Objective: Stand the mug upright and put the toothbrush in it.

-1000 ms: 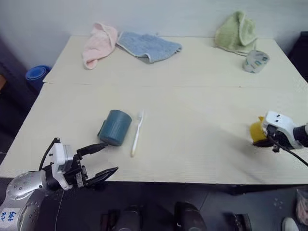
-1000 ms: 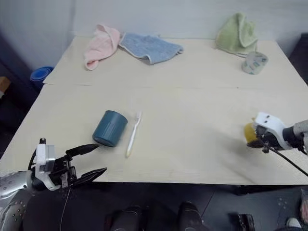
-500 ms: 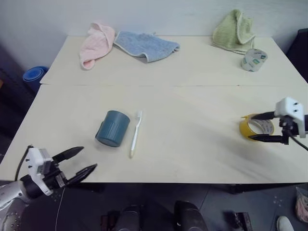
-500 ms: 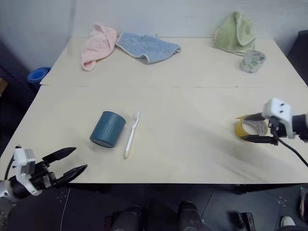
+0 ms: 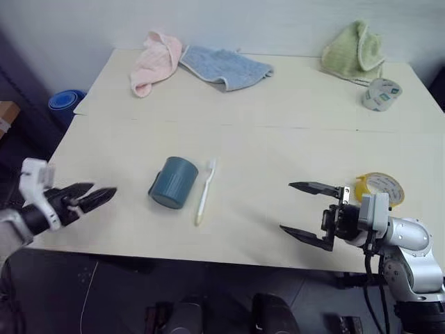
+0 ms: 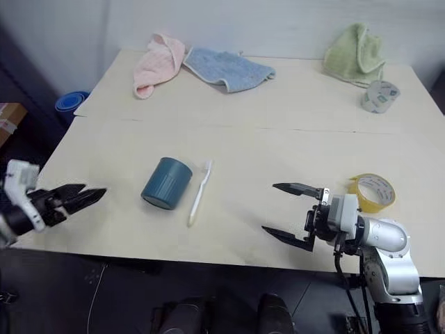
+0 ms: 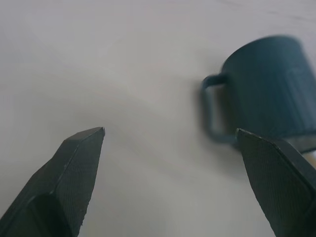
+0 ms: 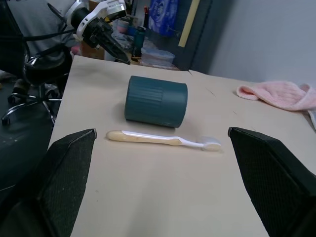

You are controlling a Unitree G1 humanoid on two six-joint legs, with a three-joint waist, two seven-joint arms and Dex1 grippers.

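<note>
Pale wooden tabletop (image 5: 292, 118) made of two boards with a seam across the middle, white wall behind. One dark teal-blue cylindrical mug (image 5: 173, 182) lies on its side near the front-left part of the table, mouth toward the front edge; the left wrist view shows its small side handle (image 7: 211, 106). One slim white toothbrush with a pale yellowish handle (image 5: 205, 192) lies flat just beside the mug on its right, not touching, bristle head pointing to the far side.

Three cloths at the far edge: one pink towel (image 5: 156, 61), one blue towel (image 5: 226, 67) touching it, one green towel (image 5: 359, 49) at far right. Two tape rolls: one grey-white roll (image 5: 382, 94) just in front of the green towel, one yellow roll (image 5: 379, 188) flat near the right front. One blue round container (image 5: 67, 100) on the floor past the left edge.

Two grippers, both empty. Left gripper (image 5: 92, 197) hovers low over the table's left front part, fingers spread, pointing at the mug, well apart from it. Right gripper (image 5: 304, 212) hovers over the front right, jaws wide, pointing left toward the toothbrush, yellow roll behind it.
</note>
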